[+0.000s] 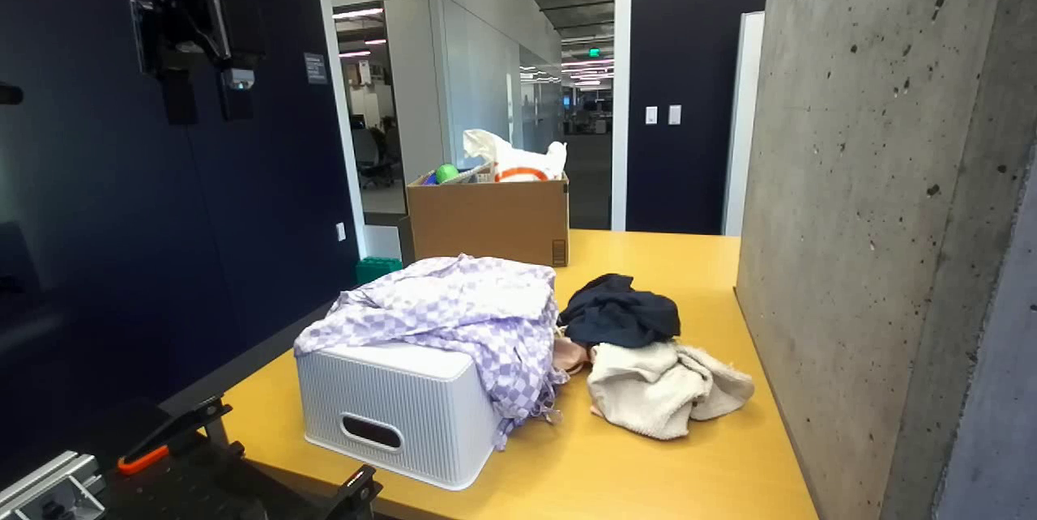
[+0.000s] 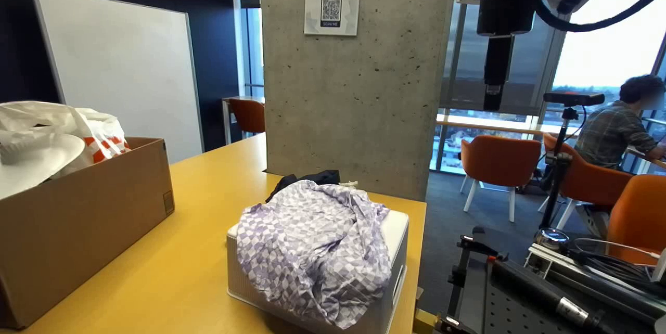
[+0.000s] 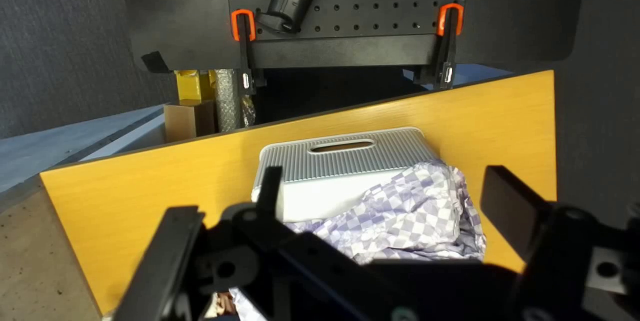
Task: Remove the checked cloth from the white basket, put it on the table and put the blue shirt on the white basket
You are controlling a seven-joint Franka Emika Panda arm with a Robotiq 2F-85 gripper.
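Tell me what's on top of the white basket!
A checked cloth lies rumpled over the white basket and hangs past its edge. Part of the top shows bare; the rest, and anything under the cloth, is covered.

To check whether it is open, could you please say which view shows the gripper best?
The wrist view: the gripper fills its foreground, both fingers large and wide apart. Both exterior views show it smaller: its fingertips stand apart in an exterior view; side-on, one finger hides the gap.

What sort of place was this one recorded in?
Most likely an office or shared workspace, judging by the whiteboard, the orange chairs and the large windows behind them.
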